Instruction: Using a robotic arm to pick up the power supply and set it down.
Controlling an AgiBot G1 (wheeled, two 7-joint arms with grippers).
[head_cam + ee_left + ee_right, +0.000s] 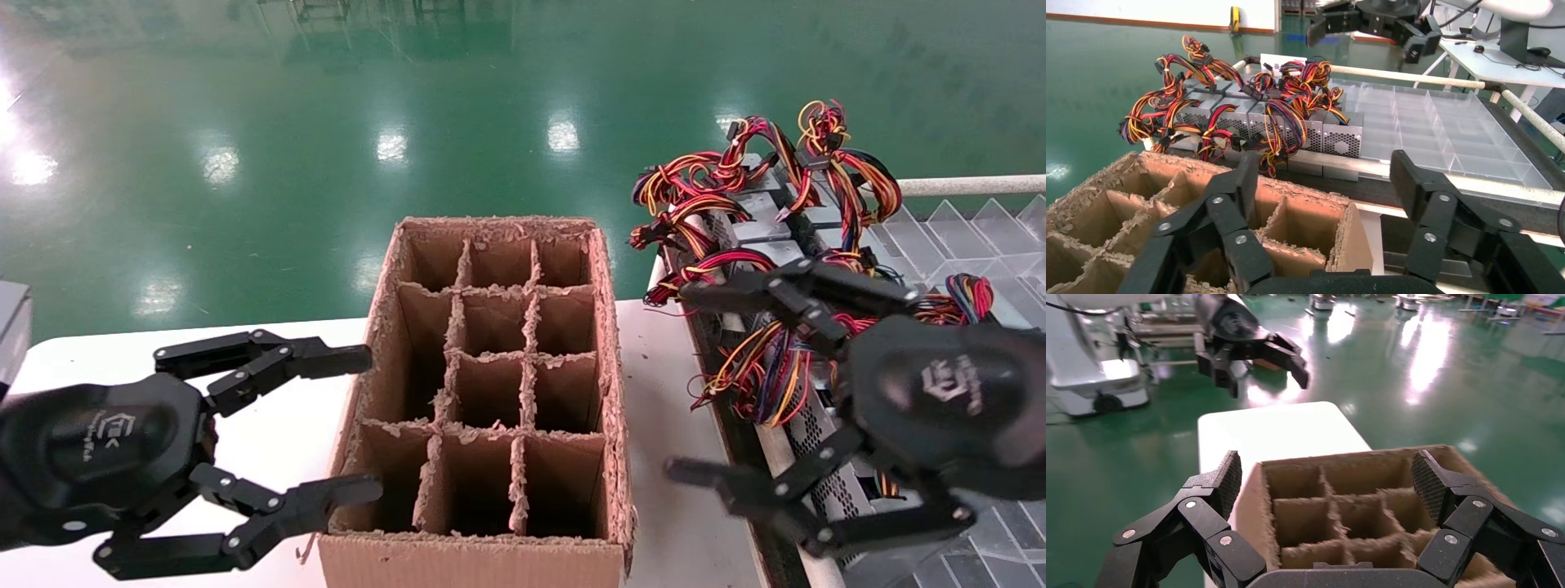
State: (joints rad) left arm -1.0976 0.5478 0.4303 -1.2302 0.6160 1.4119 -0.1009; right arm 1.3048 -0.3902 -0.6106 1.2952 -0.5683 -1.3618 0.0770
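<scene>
Left gripper [364,420] hangs spread wide over the white table [98,351], just left of the divided cardboard box [490,384], holding nothing. Right gripper [682,384] also fully spread and empty, fingers pointing at the box's right wall, above the table's right edge. Power supply [797,412] with blue/purple strands sits right of it in the row of grey units [1254,119] on the rack; probably partly hidden under that gripper. Clear divider tray [1438,131] beyond.

We saw a cardboard divider box [490,392] on the white table [270,425] between both grippers — the left gripper [364,420] spread wide beside it, the right gripper [682,384] spread too, over grey power supplies [760,233] with tangled wire bundles [760,367].
</scene>
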